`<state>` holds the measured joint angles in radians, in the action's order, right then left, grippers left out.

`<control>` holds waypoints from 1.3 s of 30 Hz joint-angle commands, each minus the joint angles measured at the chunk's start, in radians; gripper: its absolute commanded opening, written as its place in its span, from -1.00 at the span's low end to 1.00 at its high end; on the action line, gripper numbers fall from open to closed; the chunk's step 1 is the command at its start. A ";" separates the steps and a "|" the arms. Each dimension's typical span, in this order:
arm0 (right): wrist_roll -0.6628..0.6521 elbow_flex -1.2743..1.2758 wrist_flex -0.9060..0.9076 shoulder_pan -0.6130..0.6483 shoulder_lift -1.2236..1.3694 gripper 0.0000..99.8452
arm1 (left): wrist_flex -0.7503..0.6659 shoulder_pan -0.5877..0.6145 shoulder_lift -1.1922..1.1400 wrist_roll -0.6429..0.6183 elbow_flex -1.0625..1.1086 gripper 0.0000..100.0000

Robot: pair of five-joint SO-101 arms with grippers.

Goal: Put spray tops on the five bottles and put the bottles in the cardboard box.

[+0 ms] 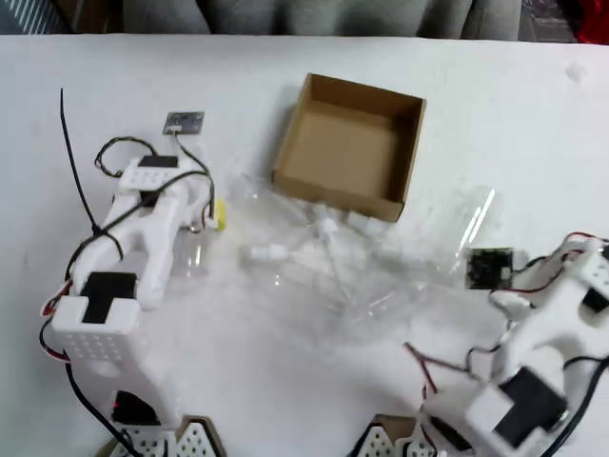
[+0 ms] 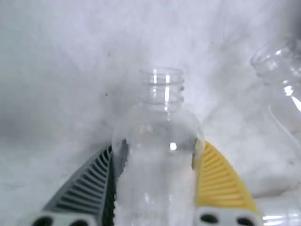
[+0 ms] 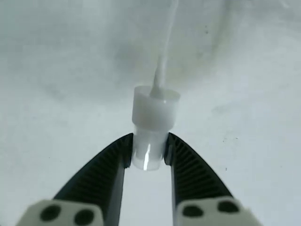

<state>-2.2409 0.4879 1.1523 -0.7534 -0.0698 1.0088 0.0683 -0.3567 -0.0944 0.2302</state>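
Observation:
My left gripper [image 2: 157, 155] is shut on a clear, uncapped bottle [image 2: 160, 122], with its grey finger [image 2: 89, 188] on one side and its yellow finger [image 2: 218, 179] on the other. The bottle's threaded neck points away from the wrist. In the high view this gripper [image 1: 207, 221] sits left of the cardboard box [image 1: 333, 195], which is empty. My right gripper [image 3: 148, 148] is shut on a spray top [image 3: 153, 115], gripped below its white collar, with the thin dip tube pointing away. The right arm [image 1: 552, 314] stands at the table's right side.
Several clear bottles [image 1: 381, 276] and loose white spray tops [image 1: 266, 254] lie in a heap in front of the box. Another open bottle [image 2: 277, 61] lies close to the held one. The small circuit board [image 1: 183, 122] left of the box is my left arm's wrist camera.

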 commanded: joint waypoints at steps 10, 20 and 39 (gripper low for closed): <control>0.302 -0.275 -0.139 0.013 0.245 -0.57 | -0.032 0.022 0.064 0.012 -0.029 -0.96; 1.194 -0.408 0.134 0.050 0.102 -0.90 | -0.034 0.022 0.064 0.012 -0.029 -0.96; 1.781 -0.101 0.404 -0.047 -0.460 -0.90 | -0.034 0.022 0.064 0.012 -0.029 -0.96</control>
<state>-0.4810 0.2931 1.6280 -0.7795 -0.3966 1.0073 0.0683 -0.3567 -0.0944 0.2302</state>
